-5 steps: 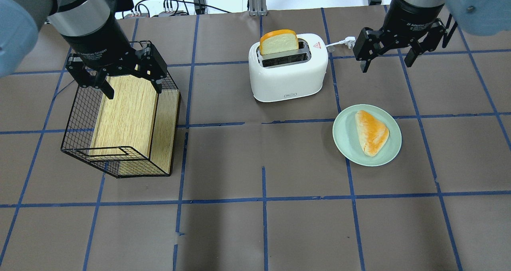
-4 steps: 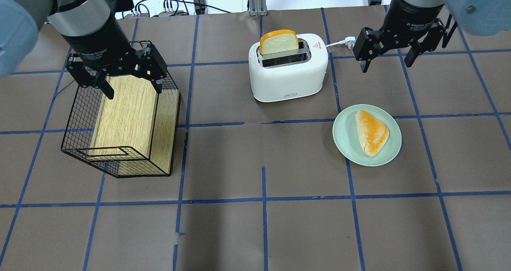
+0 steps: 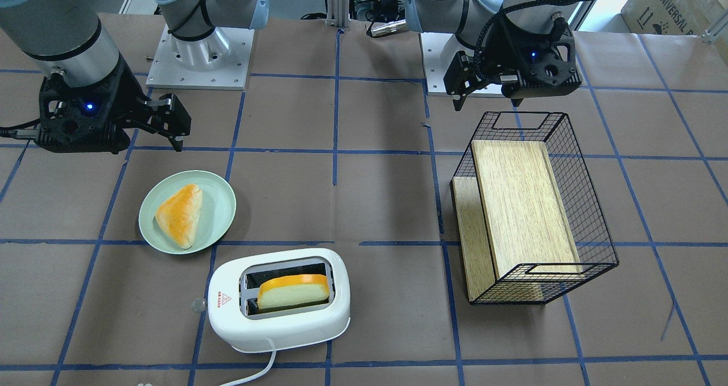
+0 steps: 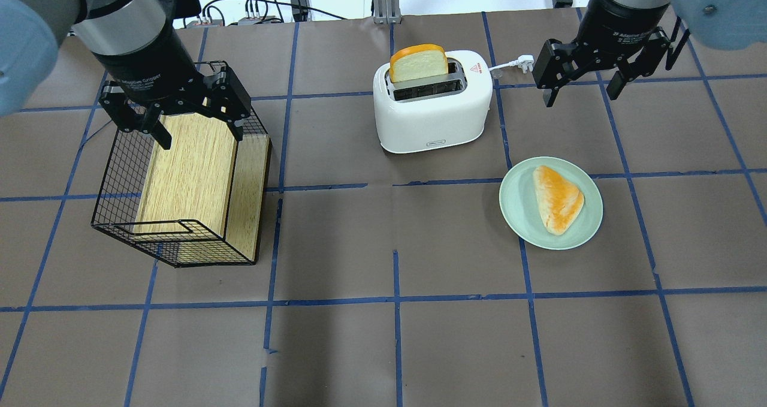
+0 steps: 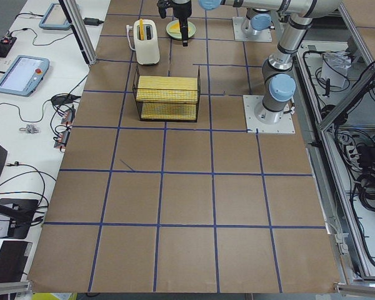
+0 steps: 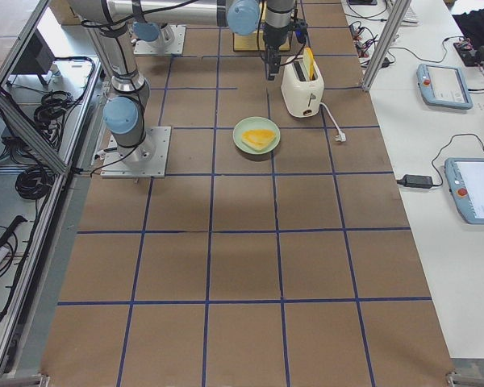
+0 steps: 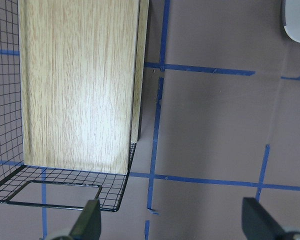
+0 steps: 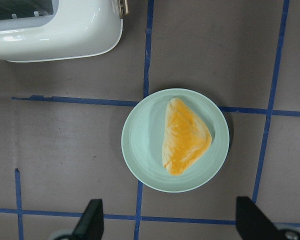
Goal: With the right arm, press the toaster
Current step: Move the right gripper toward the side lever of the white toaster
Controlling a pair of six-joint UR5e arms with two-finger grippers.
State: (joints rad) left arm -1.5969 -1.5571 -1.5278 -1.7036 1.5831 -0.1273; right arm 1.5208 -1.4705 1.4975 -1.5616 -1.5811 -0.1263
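The black two-finger right gripper [image 4: 581, 95] is being held wide open and empty, with nothing being touched by its fingers. The white glossy rounded two-slot toaster [image 4: 431, 116] is being kept off to the gripper's left, near but clearly apart. A yellow-crusted bread slice [image 4: 418, 64] is being carried high in one slot, so the press is judged not yet made. The small clear lever knob [image 3: 198, 304] is being presented on the toaster end facing this gripper. In the wrist view a pale green round plate [image 4: 515, 215] with a triangular orange pastry [image 4: 557, 198] is being framed below the gripper. Approach, descent and press are being left to do
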